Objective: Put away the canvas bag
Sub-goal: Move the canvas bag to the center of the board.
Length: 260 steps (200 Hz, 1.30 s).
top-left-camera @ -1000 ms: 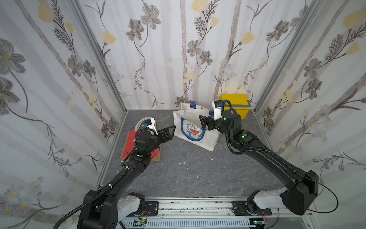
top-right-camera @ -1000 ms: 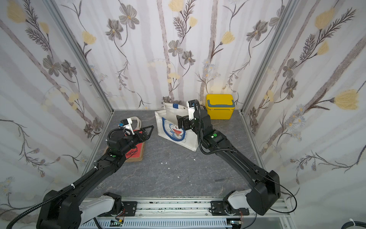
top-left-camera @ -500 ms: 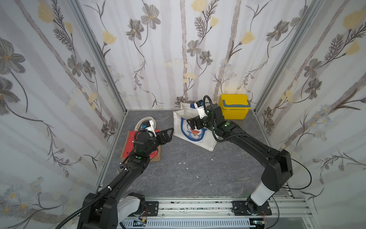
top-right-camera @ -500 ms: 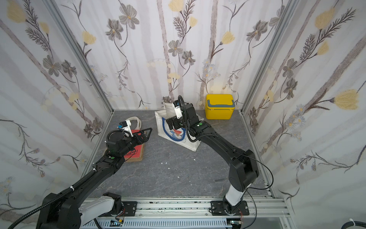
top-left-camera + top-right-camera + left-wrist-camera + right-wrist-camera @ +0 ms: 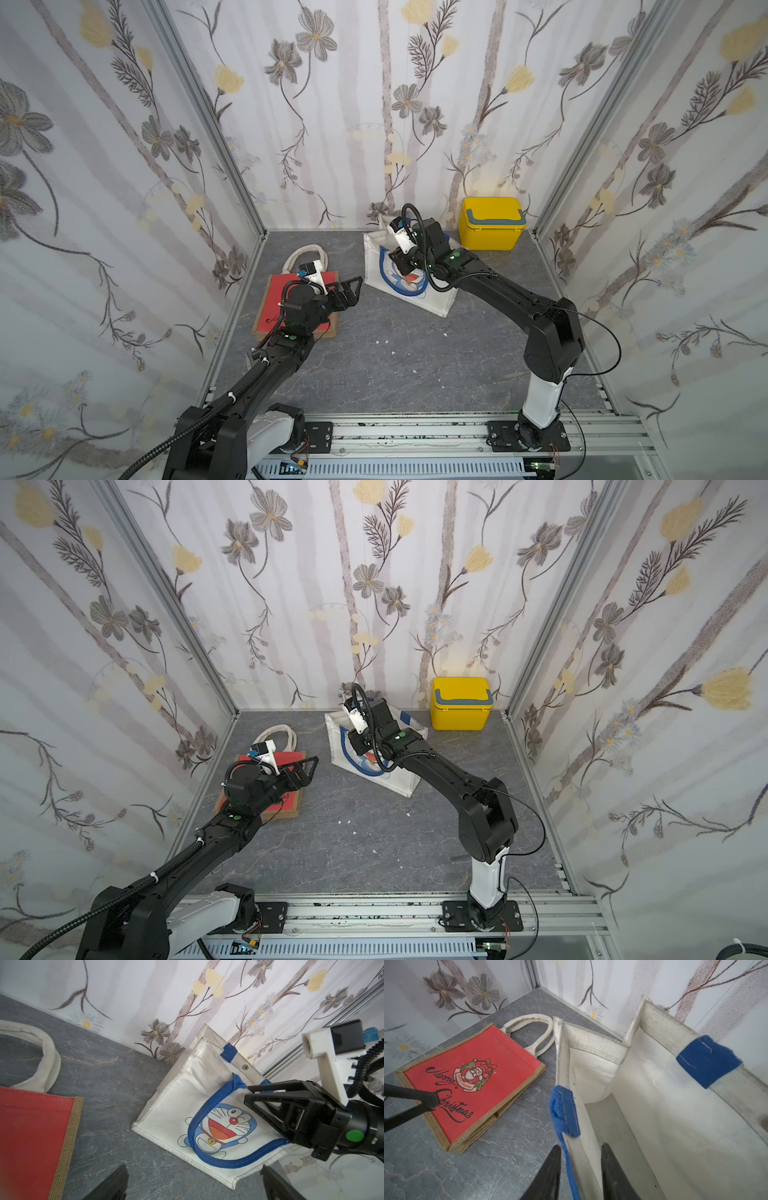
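Right gripper: my right gripper point(image 5: 581, 1146) sat at the open mouth of the white canvas bag point(image 5: 176, 1118), with one finger outside its front wall and one inside.
Right jaws: drawn narrow and clamped on the rim of that front wall. The blue handle point(image 5: 563, 1109) was caught between them on the outer side.
Left gripper: my left gripper point(image 5: 356, 289) hung above one edge of the red Christmas bag point(image 5: 477, 1084), touching nothing that I could see.
Left jaws: wide apart with nothing between them, the tips pointing at the white bag's printed face.
Canvas bag: it stood on its base on the grey floor point(image 5: 395, 353) with its mouth open. The cartoon side faced my left jaws and the top rim was in my right jaws.
Red bag: it lay flat under and behind my left jaws, its cream handles stretched away past them. It was off the outer side of my right jaws, near the white bag but apart from it.
Yellow box point(image 5: 490, 224): lid on and grey handle folded down, it stood beyond the white bag as seen from my left jaws.
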Each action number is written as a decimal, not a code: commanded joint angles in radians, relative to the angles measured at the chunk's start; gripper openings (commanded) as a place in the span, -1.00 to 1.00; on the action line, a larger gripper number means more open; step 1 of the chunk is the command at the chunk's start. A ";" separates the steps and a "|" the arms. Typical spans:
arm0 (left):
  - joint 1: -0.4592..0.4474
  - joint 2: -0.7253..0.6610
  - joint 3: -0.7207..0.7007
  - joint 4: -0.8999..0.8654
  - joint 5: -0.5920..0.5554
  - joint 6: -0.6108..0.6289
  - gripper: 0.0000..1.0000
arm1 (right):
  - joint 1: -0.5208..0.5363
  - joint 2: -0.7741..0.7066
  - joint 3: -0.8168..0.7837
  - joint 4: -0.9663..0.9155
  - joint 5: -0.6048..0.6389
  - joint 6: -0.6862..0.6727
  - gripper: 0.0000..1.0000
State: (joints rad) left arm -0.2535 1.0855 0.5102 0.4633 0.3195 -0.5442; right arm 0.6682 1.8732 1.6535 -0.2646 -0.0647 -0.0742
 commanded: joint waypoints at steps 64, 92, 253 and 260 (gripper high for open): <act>0.000 -0.043 -0.077 0.129 0.010 0.121 1.00 | 0.001 -0.098 -0.027 -0.099 -0.118 -0.194 -1.00; -0.002 -0.050 -0.108 0.159 0.017 0.170 1.00 | -0.001 -0.138 -0.040 -0.236 -0.137 -0.252 -1.00; -0.274 -0.027 -0.195 0.362 0.194 0.394 0.39 | 0.008 -0.625 -0.572 -0.199 -0.356 -0.202 -0.94; -0.285 -0.015 -0.197 0.378 0.187 0.395 0.35 | 0.008 -0.638 -0.584 -0.189 -0.354 -0.204 -0.89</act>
State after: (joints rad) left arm -0.5083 1.0420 0.2989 0.8139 0.4953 -0.2005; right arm 0.6765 1.2686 1.0973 -0.4942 -0.3958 -0.2779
